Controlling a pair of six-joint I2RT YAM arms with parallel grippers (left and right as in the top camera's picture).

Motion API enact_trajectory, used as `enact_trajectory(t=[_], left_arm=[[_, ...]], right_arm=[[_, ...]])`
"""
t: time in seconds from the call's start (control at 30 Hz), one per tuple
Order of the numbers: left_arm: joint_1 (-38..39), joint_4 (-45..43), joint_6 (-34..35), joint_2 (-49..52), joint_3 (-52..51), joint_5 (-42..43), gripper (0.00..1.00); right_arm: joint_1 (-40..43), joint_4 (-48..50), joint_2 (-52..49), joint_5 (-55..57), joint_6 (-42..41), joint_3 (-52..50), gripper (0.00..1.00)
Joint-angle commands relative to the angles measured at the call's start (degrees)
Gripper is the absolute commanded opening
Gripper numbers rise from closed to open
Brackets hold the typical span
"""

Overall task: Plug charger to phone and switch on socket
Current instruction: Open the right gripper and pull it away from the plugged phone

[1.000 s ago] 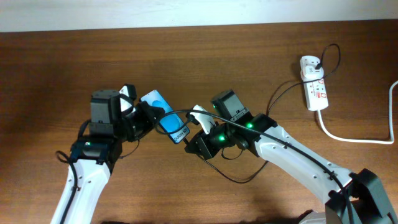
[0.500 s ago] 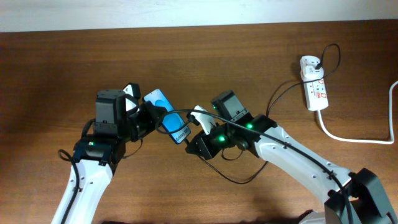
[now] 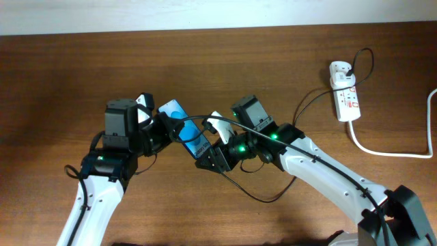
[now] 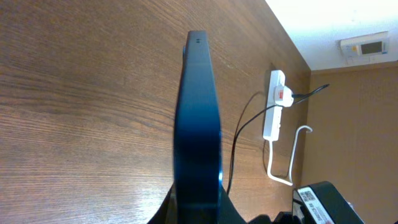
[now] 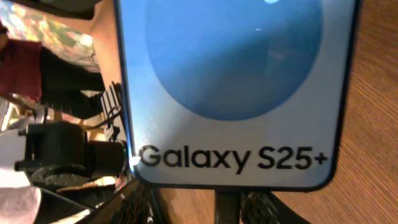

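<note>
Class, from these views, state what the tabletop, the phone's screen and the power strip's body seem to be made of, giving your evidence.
The tabletop looks like wood or wood-look veneer: smooth brown with streaky grain. The phone screen is probably glass: glossy, with small bright glints. The power strip seems moulded plastic: uniform white, rounded edges.

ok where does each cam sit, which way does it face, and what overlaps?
Overhead: above the table, looking down; both arms show, left gripper holding the phone, right gripper at its lower end.
Left wrist: sights along the phone's edge toward the socket; own fingers barely show.
Right wrist: faces the phone's screen close up; own fingers at the bottom.
Shared: phone in all three; socket in overhead and left wrist.
</note>
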State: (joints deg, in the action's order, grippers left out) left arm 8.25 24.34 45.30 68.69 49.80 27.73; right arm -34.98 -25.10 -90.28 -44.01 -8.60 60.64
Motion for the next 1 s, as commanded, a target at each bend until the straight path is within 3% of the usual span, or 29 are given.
enact_trajectory(t=[0.0, 0.2, 0.47, 0.63, 0.9, 0.97], left_arm=[[-0.22, -1.64, 0.50, -0.68, -0.31, 2.86, 0.00], [-5.18, -2.08, -0.61, -0.68, -0.24, 2.91, 0.00], [-6.43, 5.44, -5.11, -0.68, -0.24, 3.21, 0.00], [-6.38, 7.10, -14.03, -0.68, -0.26, 17.55, 0.00], [-0.57, 7.72, -15.47, -0.68, 1.88, 16.87, 0.00], [1.36, 9.92, -15.47, -0.68, 4.70, 12.35, 0.00]], right_arm=[[-0.20, 0.28, 0.46, 2.71, 0.79, 1.40, 0.54], [-0.20, -6.05, 1.05, 9.73, 1.73, 1.57, 0.56], [0.79, -7.32, 9.66, 13.75, 4.09, 3.85, 0.87], [3.30, -13.84, 16.24, 19.26, 4.13, 3.91, 0.98], [3.67, -24.13, 32.35, 25.27, 6.45, 3.93, 0.98], [3.67, -26.03, 36.87, 25.27, 6.45, 3.93, 0.98]])
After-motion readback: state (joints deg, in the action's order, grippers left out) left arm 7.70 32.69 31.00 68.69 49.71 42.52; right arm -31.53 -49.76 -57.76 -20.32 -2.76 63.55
